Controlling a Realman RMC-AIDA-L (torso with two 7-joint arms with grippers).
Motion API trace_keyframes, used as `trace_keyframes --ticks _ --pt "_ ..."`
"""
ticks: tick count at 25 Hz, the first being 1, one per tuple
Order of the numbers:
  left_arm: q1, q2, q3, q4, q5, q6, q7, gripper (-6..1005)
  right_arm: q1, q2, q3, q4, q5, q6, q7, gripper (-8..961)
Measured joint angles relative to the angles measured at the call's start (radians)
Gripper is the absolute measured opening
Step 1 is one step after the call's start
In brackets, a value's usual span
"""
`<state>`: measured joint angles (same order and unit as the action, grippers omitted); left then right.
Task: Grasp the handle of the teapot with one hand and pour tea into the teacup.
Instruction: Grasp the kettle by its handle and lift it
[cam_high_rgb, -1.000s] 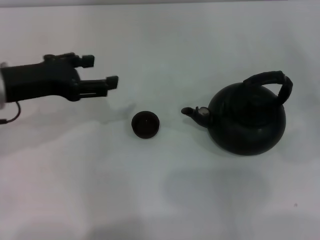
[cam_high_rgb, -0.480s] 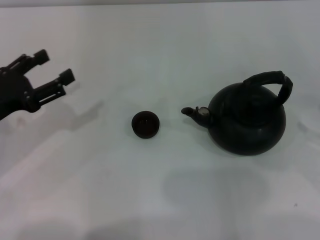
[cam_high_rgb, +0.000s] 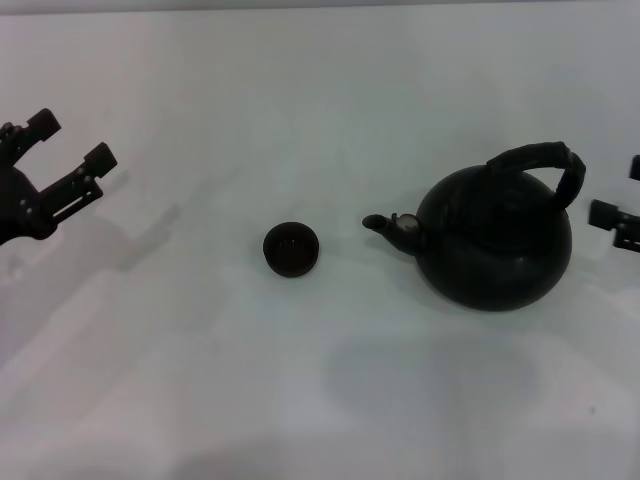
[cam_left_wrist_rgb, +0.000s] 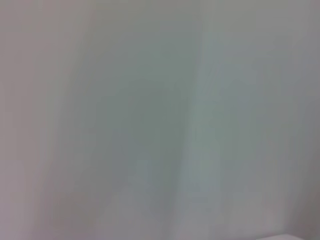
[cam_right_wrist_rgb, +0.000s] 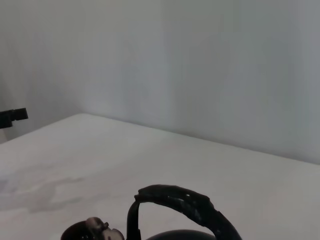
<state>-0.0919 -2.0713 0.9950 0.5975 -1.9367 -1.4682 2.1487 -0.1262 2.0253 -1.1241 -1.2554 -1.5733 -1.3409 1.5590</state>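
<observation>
The teapot (cam_high_rgb: 495, 245) stands on the white table at the right, its short spout (cam_high_rgb: 385, 224) pointing left toward the teacup (cam_high_rgb: 291, 248). The teacup is small, dark and empty-looking, at the table's middle. The handle of the teapot (cam_high_rgb: 540, 160) arches over the pot, and it also shows in the right wrist view (cam_right_wrist_rgb: 180, 200). My right gripper (cam_high_rgb: 620, 190) is open at the right edge, just right of the handle and apart from it. My left gripper (cam_high_rgb: 72, 140) is open and empty at the far left, well away from the teacup.
The white table (cam_high_rgb: 320, 400) has bare room in front of the cup and the pot. A pale wall (cam_right_wrist_rgb: 200, 60) rises behind the table. The left wrist view shows only a blank pale surface.
My left gripper has drawn back to the left, away from the teacup. My right gripper has come into view at the right edge beside the teapot's handle. Pot and cup have not moved.
</observation>
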Motion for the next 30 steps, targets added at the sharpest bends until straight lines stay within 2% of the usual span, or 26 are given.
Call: trace_keyframes --ticks 8,15,22,30 --pt "0.001 -0.001 -0.024 -0.002 -0.004 -0.017 0.001 872 0.061 -0.002 -0.093 0.071 0.010 0.091 -0.049 792" --pt "0.003 -0.001 -0.047 -0.005 -0.005 -0.024 -0.002 871 0.108 -0.003 -0.105 0.132 0.011 0.103 -0.071 744" --pt "0.005 0.000 -0.048 -0.007 -0.004 -0.024 -0.002 872 0.117 -0.004 -0.106 0.146 0.020 0.138 -0.074 696" --pt "0.004 0.000 -0.049 -0.007 -0.004 -0.021 -0.003 872 0.117 -0.007 -0.100 0.153 0.023 0.140 -0.075 400"
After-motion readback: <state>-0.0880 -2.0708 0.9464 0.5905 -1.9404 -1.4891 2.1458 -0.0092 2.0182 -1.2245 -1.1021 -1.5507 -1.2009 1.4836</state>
